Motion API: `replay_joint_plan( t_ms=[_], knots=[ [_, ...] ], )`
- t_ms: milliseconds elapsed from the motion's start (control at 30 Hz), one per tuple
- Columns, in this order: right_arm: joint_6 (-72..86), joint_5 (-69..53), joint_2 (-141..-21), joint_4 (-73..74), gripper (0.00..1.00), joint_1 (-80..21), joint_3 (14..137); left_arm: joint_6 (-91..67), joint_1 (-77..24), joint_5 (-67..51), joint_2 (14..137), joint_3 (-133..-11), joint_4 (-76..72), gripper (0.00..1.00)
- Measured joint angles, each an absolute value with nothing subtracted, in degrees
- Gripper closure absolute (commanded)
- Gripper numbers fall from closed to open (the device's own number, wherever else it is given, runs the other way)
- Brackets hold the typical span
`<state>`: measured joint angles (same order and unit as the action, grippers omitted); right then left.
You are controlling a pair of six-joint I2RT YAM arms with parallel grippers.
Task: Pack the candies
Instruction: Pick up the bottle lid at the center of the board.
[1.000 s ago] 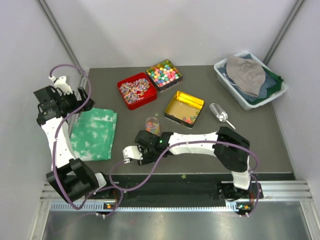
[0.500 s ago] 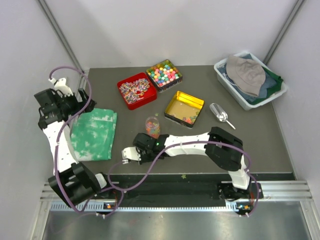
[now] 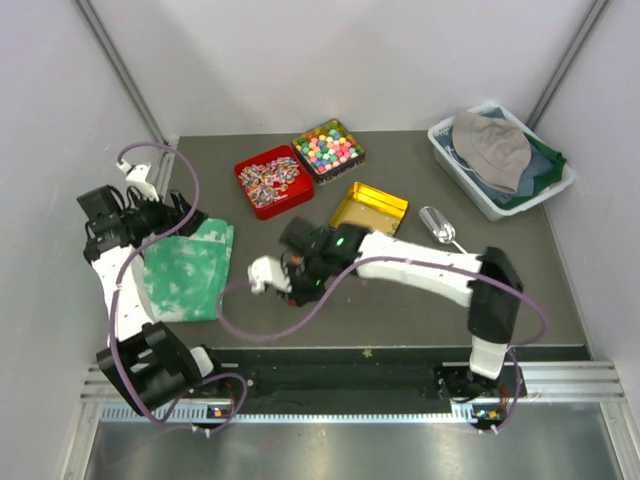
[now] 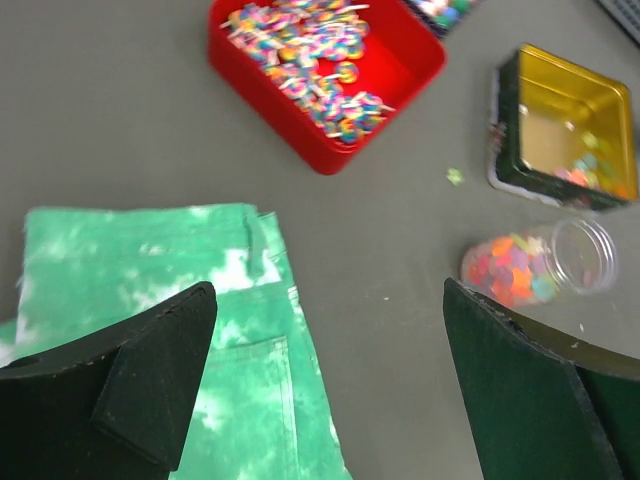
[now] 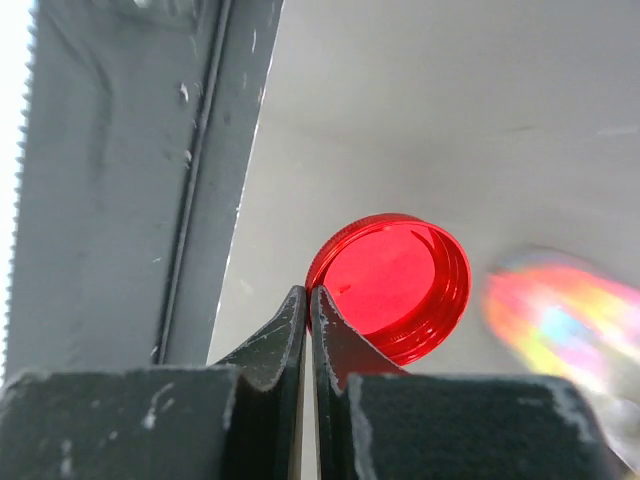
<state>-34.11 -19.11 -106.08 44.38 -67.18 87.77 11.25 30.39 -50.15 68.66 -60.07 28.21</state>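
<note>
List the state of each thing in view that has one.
jar: uncapped, partly filled with candies
red lid: off the jar
right gripper: shut on the red lid's rim
left gripper: open, empty
gold tin: open, nearly empty, a few candies
red tin: open, holding wrapped sweets
dark tin: open, holding pastel balls

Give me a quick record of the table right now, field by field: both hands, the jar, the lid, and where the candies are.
left hand: open, holding nothing, above the edge of the green cloth
right hand: shut on the rim of the red lid, which it holds on edge
jar: clear, uncapped, part filled with candies, near the gold tin
gold tin: open, a few candies inside along one side
scoop: on the table right of the gold tin, untouched
</note>
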Motion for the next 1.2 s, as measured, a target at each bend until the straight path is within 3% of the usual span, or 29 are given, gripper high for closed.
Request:
replay_joint_plan(
  t_ms=[167, 400, 567, 767, 1200],
  knots=[
    [-34.92, -30.83, -97.80, 54.00, 1.00, -57.71, 99.42, 16.78, 26.87, -53.98, 70.94, -59.94, 26.76, 0.01],
    [-36.03, -43.64, -88.40, 63.55, 1.00, -48.47, 104.62, 22.33, 7.07, -48.29, 74.41, -61.71, 25.78, 0.01],
    [-37.47, -55.05, -87.92, 70.61, 1.00, -39.22, 106.54, 23.46, -2.48, -46.30, 77.06, -67.75, 24.67, 0.01],
    [-44.36, -67.16, -91.96, 75.07, 1.00, -28.10, 112.64, 23.51, -10.52, -52.31, 78.52, -69.76, 23.99, 0.01],
    [-50.52, -72.55, -93.23, 77.08, 1.00, -26.35, 100.73, 37.41, -22.61, -66.83, 83.05, -77.23, 32.34, 0.01]
  ],
)
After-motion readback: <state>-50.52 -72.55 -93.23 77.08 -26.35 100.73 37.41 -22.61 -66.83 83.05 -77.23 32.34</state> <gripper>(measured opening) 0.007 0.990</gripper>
